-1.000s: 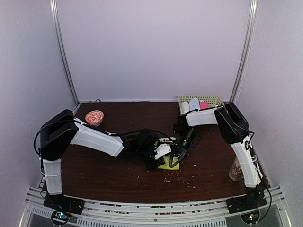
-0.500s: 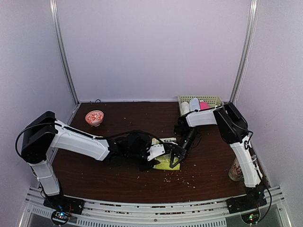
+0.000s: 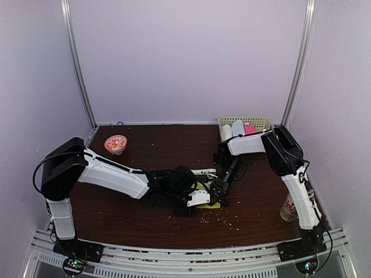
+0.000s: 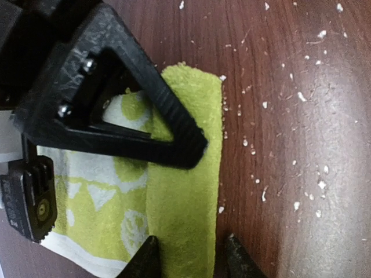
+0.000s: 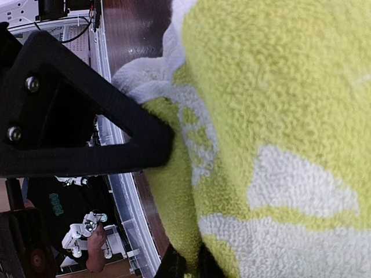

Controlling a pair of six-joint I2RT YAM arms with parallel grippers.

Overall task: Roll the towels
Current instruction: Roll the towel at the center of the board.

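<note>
The yellow-green towel (image 3: 213, 204) with cream patterns lies at the table's middle, mostly hidden under both grippers. In the left wrist view its near edge (image 4: 185, 191) is folded over into a plain green band. My left gripper (image 4: 191, 260) (image 3: 201, 196) stands open, its fingertips on either side of that band. My right gripper (image 5: 188, 265) (image 3: 218, 190) is shut on a pinch of the same towel (image 5: 278, 116). The two grippers sit side by side, almost touching. The hot-pink towel (image 3: 250, 128) lies in the basket at the back right.
A woven basket (image 3: 262, 121) at the back right also holds white and pale cloths (image 3: 235, 128). A red-patterned bowl (image 3: 115, 143) sits at the back left. A cup (image 3: 288, 208) stands by the right arm's base. Crumbs (image 3: 223, 221) dot the brown table (image 3: 145, 223).
My left gripper has shifted slightly toward the table's near side, and the left arm's elbow has swung. The right gripper has not moved.
</note>
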